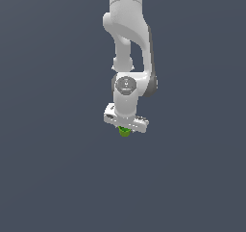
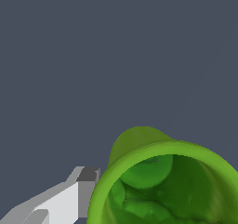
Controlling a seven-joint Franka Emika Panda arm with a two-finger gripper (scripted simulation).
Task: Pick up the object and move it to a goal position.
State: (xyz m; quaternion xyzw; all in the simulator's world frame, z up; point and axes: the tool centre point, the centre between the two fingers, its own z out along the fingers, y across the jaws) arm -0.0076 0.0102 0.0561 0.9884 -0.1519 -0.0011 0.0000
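One green cup (image 1: 125, 132), hollow top with a rim, sat directly beneath the white gripper (image 1: 125, 128), touching its underside. One finger (image 2: 81, 195) lay just beside the cup's outer wall; whether the gripper pinched it could not be told.
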